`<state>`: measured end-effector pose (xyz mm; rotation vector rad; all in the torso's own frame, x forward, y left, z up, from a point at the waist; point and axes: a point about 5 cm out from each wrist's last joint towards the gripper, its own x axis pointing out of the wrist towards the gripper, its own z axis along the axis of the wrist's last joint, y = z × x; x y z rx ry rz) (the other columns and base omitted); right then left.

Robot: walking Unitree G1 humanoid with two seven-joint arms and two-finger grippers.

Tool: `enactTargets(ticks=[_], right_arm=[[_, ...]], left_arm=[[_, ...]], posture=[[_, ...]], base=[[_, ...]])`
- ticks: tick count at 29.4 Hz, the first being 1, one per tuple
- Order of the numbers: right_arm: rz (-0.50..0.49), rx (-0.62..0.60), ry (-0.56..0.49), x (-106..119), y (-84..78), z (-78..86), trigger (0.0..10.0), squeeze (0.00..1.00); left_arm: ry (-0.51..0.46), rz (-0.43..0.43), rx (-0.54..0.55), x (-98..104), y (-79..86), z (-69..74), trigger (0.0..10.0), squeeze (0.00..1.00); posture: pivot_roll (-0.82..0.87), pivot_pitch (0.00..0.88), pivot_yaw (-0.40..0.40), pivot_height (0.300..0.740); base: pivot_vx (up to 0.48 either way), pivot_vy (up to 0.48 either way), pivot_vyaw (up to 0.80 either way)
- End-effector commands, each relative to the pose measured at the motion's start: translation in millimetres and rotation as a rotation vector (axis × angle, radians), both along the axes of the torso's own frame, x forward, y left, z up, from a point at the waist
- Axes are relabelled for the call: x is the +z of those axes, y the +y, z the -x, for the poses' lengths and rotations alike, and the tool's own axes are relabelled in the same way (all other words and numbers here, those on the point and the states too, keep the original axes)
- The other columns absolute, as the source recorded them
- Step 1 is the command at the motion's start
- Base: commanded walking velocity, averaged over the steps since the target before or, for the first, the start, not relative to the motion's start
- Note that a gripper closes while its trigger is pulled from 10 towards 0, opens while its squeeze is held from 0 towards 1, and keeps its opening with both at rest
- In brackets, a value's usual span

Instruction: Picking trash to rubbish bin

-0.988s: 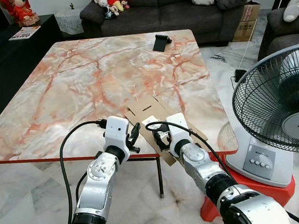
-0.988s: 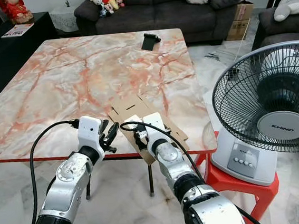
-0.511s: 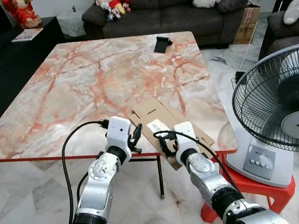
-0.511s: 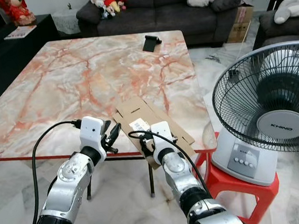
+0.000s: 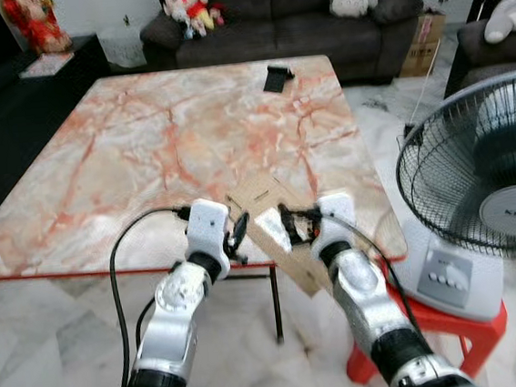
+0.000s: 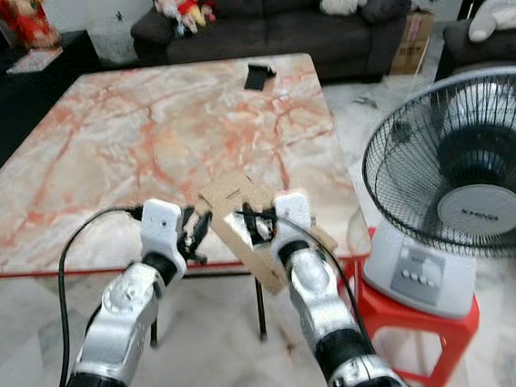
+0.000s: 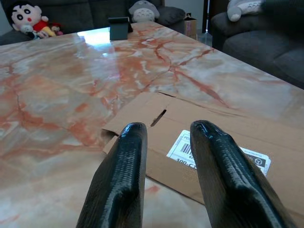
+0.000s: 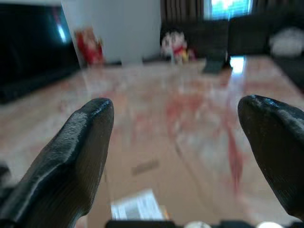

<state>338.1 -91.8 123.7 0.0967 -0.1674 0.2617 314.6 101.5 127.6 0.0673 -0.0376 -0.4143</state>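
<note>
A flattened brown cardboard box (image 5: 260, 198) with a white label (image 5: 271, 230) lies at the front right of the marble table (image 5: 144, 149), its near end sticking out past the table edge. My right gripper (image 5: 296, 226) is low over its near part, fingers (image 8: 85, 137) spread wide open with the cardboard (image 8: 152, 180) beneath them. My left gripper (image 5: 237, 234) sits just left of the cardboard at the table edge. Its fingers (image 7: 128, 156) are a little apart with nothing between them, pointing at the cardboard (image 7: 213, 123).
A big standing fan (image 5: 485, 181) on a red stool (image 5: 435, 323) stands close to the table's right side. A small black object (image 5: 276, 77) rests at the table's far edge. A dark sofa (image 5: 268, 10) is behind, and a black cabinet (image 5: 10, 89) runs along the left.
My right gripper has risen and moved slightly forward over the cardboard, whose near end now hangs further past the table edge. The left gripper has barely moved. The camera shifted a little.
</note>
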Motion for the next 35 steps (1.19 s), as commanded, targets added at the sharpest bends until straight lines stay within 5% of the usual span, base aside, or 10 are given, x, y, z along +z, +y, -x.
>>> enactTargets(ticks=[1, 7, 11, 17, 28, 35], right_arm=[[-0.015, 0.007, 0.008, -2.1, -0.8, 3.7, 10.0, 0.0], [-0.113, -0.111, 0.147, -35.2, -48.8, 30.4, 10.0, 0.0], [-0.121, -0.15, 0.179, -43.5, -63.8, 38.8, 10.0, 0.0], [-0.178, -0.257, 0.244, -58.9, -107.8, 57.3, 10.0, 0.0], [-0.441, -0.223, 0.358, -76.9, -135.1, 79.3, 10.0, 0.0], [-0.51, -0.141, 0.427, -89.4, -142.8, 96.8, 10.0, 0.0]], left_arm=[[0.0, 0.003, 0.008, -0.3, 1.8, -1.3, 10.0, 0.0], [0.005, 0.007, 0.01, -2.0, 1.1, -1.8, 10.0, 0.0], [0.007, 0.008, 0.009, -2.7, 1.6, -1.6, 10.0, 0.0], [0.009, 0.009, 0.008, -2.7, 1.3, -2.1, 10.0, 0.0], [0.016, 0.007, 0.0, -4.4, 0.6, -2.1, 10.0, 0.0], [0.023, 0.004, -0.002, -6.1, 2.0, -1.4, 10.0, 0.0]], posture=[[0.03, 0.014, 0.052, 0.74], [0.03, 0.02, 0.046, 0.74], [0.03, 0.02, 0.046, 0.74], [0.01, 0.026, 0.044, 0.74], [0.01, 0.027, 0.044, 0.74], [0.01, 0.031, 0.042, 0.74]], base=[[0.0, 0.0, 0.0], [0.0, 0.0, 0.0], [0.0, 0.0, 0.0], [0.0, 0.0, 0.0], [0.0, 0.0, 0.0], [0.0, 0.0, 0.0]])
